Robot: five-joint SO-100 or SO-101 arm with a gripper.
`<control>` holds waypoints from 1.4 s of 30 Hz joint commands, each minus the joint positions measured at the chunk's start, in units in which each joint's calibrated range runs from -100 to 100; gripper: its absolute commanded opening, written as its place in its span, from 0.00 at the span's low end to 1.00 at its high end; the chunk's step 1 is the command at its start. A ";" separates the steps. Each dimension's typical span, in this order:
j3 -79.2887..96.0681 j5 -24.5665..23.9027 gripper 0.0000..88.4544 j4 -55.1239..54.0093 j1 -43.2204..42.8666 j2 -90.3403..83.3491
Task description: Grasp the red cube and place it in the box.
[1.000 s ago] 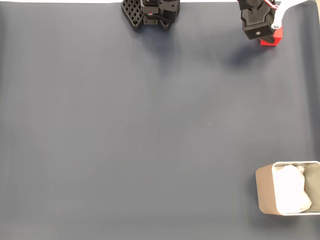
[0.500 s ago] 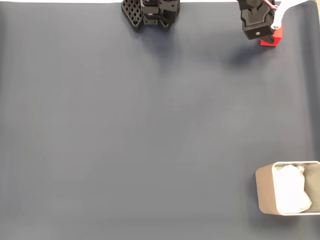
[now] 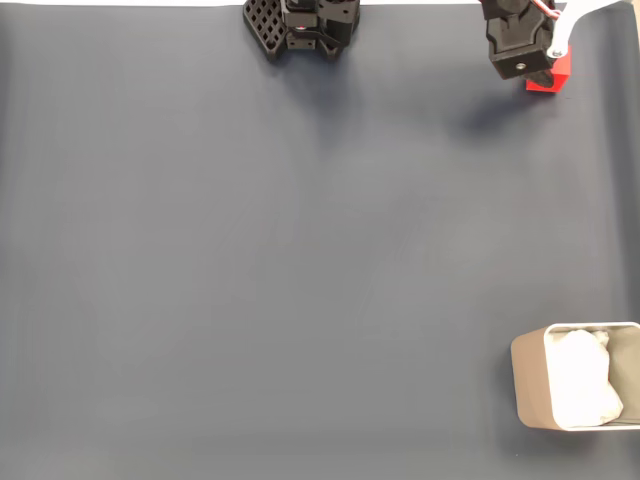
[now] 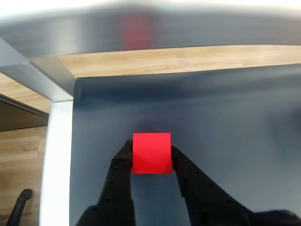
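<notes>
Dark grey mat covers the table; arm working at its far right corner.
Fixed view: the gripper sits at the top right edge with the red cube showing just beneath it; the box stands well apart at the bottom right. Wrist view: both black fingers press the sides of the red cube, clamped on it above the mat near the corner.

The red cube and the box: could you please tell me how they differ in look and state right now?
The red cube is bright red and solid; the box is beige, open-topped and lined with white padding. The cube is far smaller than the box. The cube sits between the fingers of the tool at the mat's top right in the fixed view; the box stands free at the bottom right.
</notes>
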 commanded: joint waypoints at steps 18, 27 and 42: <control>-14.86 -0.73 0.03 9.35 9.39 -6.15; -21.52 -0.88 0.03 11.48 15.00 -4.94; -33.83 -0.44 0.03 14.27 25.29 0.87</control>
